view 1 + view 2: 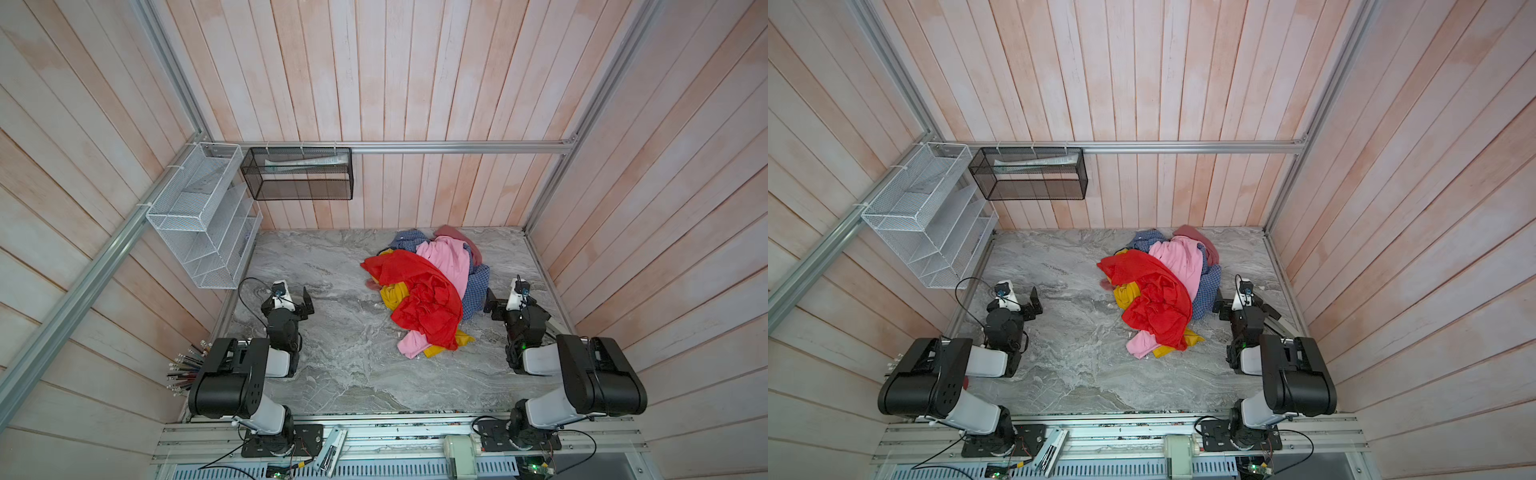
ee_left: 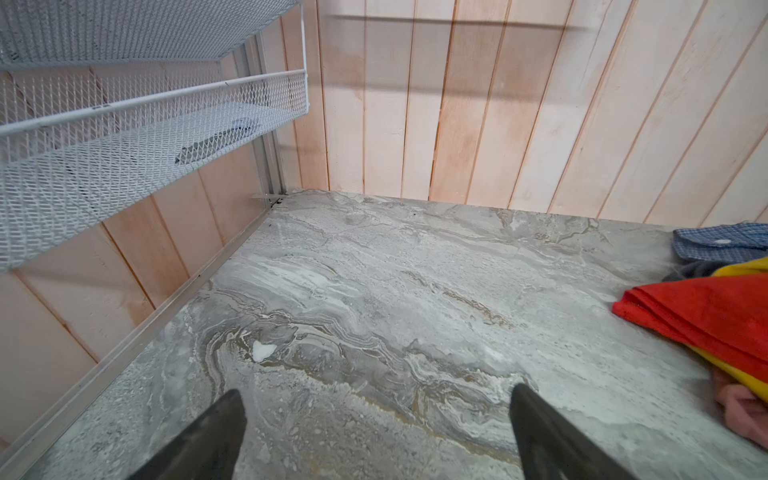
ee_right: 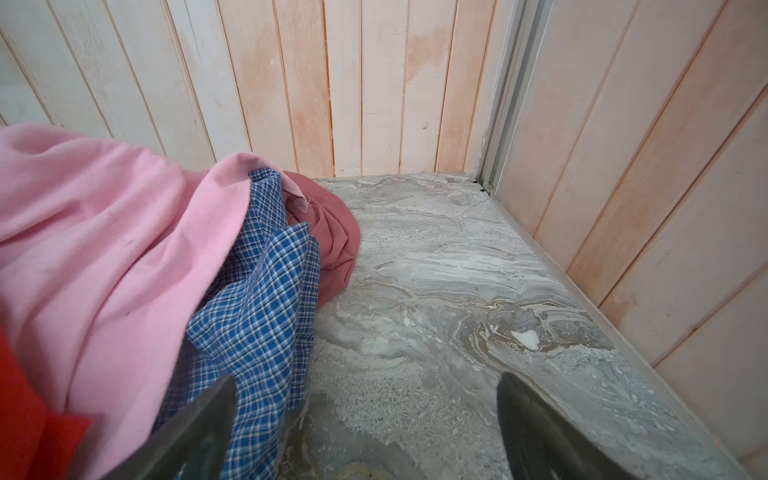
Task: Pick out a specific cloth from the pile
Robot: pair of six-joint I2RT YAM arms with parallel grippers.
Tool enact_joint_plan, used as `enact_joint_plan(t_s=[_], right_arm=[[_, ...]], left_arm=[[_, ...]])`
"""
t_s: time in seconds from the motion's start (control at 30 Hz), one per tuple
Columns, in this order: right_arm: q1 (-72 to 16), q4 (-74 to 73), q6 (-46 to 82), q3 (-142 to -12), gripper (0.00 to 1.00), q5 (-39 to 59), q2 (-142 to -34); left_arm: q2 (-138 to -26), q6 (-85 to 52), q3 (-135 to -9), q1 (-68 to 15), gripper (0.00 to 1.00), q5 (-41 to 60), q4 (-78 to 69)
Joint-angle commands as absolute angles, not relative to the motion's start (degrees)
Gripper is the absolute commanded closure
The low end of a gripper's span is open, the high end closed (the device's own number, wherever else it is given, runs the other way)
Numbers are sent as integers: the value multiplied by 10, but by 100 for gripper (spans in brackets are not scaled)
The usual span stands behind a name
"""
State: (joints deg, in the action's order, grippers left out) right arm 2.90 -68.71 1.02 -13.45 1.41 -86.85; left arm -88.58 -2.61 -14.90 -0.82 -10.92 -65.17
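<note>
The pile (image 1: 428, 291) lies right of centre on the marble table in both top views. The mustard-yellow cloth (image 1: 392, 294) (image 1: 1126, 293) is mostly buried; it peeks out under the red cloth (image 1: 419, 291) on the pile's left and at its near end, and shows in the left wrist view as the yellow cloth (image 2: 744, 268). My left gripper (image 1: 286, 301) (image 2: 376, 415) stands open over bare table, well left of the pile. My right gripper (image 1: 513, 303) (image 3: 365, 407) is open at the pile's right edge, with the blue checked cloth (image 3: 257, 324) against one finger.
Light pink cloth (image 1: 446, 259) and a maroon cloth (image 1: 453, 232) lie on the pile's far side. A white wire rack (image 1: 199, 224) and a black mesh basket (image 1: 297, 174) hang at the back left. Pencils (image 1: 187, 370) stick out by the left arm. Plank walls enclose the table.
</note>
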Motion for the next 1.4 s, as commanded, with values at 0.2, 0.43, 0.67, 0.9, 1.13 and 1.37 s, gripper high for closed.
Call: enact_joint_plan(t_s=[0.2, 0.43, 0.67, 0.9, 1.13, 1.37], right_arm=[[31, -681, 12, -143, 2, 17, -869], [32, -680, 12, -144, 2, 17, -869], [31, -680, 12, -144, 2, 18, -869], [33, -680, 15, -144, 2, 16, -870], [32, -405, 57, -256, 2, 18, -794], [31, -267, 204, -313, 15, 58, -716]], left_arm=[[-883, -25, -160, -4, 0, -93, -646], [-883, -25, -160, -4, 0, -93, -646], [-884, -26, -161, -5, 0, -93, -644], [-884, -26, -161, -4, 0, -93, -643], [-811, -40, -262, -4, 0, -106, -400], [-776, -122, -444, -27, 0, 18, -55]])
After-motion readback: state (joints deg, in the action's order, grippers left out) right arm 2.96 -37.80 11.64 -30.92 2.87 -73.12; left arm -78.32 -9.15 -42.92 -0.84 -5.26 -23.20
